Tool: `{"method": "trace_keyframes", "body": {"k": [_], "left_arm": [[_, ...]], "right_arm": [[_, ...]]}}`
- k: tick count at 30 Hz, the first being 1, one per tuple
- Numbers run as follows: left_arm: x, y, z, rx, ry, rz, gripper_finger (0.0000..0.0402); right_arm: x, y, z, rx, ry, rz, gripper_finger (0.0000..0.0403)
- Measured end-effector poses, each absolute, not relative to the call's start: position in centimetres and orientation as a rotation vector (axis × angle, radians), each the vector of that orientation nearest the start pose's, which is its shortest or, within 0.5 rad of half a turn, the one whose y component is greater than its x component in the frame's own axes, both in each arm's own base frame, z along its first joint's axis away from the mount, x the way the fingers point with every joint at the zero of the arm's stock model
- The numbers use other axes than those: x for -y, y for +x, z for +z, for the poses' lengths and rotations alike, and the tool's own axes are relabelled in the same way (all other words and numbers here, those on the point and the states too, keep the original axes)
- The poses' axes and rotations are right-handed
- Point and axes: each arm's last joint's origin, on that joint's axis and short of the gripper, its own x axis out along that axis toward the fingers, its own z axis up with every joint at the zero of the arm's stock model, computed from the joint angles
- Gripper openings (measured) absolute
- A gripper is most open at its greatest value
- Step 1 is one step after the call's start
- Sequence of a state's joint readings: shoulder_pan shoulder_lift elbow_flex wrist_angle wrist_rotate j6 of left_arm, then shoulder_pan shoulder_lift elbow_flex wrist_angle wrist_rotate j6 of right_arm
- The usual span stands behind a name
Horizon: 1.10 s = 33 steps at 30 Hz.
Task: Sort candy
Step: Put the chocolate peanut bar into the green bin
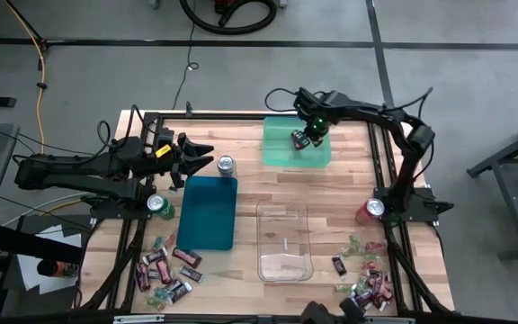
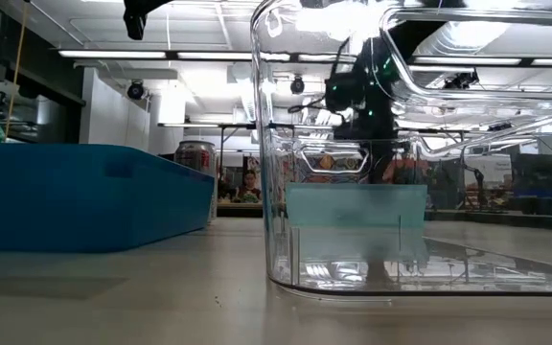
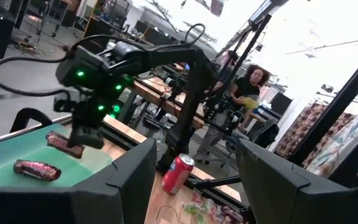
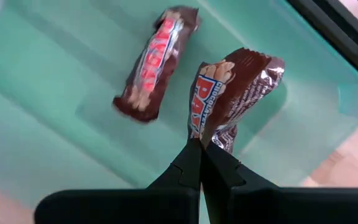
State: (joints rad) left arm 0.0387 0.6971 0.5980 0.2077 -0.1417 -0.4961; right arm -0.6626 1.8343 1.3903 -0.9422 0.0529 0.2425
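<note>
My right gripper (image 1: 309,135) hangs over the green tray (image 1: 281,151) at the table's far side, shut on a dark brown candy bar (image 4: 235,93). A second brown bar with red print (image 4: 154,62) lies flat on the tray floor beside it. My left gripper (image 1: 207,160) is held above the table's left side, near a can (image 1: 226,165), open with nothing between its fingers. Loose candy lies in two heaps near the front edge, one at the left (image 1: 165,270) and one at the right (image 1: 367,281). My right gripper pinches the brown bar's wrapper at one end (image 4: 213,138) between its two fingers. The fingers come from above, pointing down. The bar hangs tilted below them (image 3: 64,144), lifted clear of the green tray's floor.
A blue tray (image 1: 207,211) lies left of centre and a clear plastic container (image 1: 282,241) right of it. Further cans stand at the left edge (image 1: 158,205) and the right edge (image 1: 373,209). A person shows in the room beyond the table (image 3: 250,84).
</note>
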Motion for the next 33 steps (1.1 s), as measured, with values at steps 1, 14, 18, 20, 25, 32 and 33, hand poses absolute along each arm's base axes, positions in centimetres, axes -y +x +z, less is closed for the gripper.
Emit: {"method": "trace_keyframes", "body": {"k": [1, 14, 18, 20, 25, 32, 33], "left_arm": [[-1.0, 16.3, 31.9, 0.151, -0.500, 0.150, 0.0206], [-1.0, 16.2, 32.0, 0.156, -0.499, 0.151, 0.0206], [-1.0, 16.2, 31.9, 0.154, -0.498, 0.151, 0.0206], [-1.0, 16.2, 31.9, 0.155, -0.498, 0.151, 0.0206], [-1.0, 16.2, 31.9, 0.154, -0.498, 0.150, 0.0206], [-1.0, 16.2, 31.9, 0.154, -0.498, 0.149, 0.0206], [-1.0, 16.2, 31.9, 0.154, -0.498, 0.149, 0.0206]], "right_arm": [[22.0, 28.0, 20.8, -1.277, 0.626, -0.770, 0.0000], [23.2, 29.2, 17.4, -1.278, 0.665, -0.848, 0.0000], [23.3, 29.2, 17.4, -1.270, 0.677, -0.856, 0.0009], [23.3, 29.2, 17.4, -1.269, 0.684, -0.848, 0.0029], [23.1, 29.1, 17.4, -1.284, 0.701, -0.830, 0.0111], [23.0, 29.0, 19.6, -1.278, 0.632, -0.785, 0.0207], [23.1, 29.0, 20.7, -1.257, 0.615, -0.788, 0.0214]]}}
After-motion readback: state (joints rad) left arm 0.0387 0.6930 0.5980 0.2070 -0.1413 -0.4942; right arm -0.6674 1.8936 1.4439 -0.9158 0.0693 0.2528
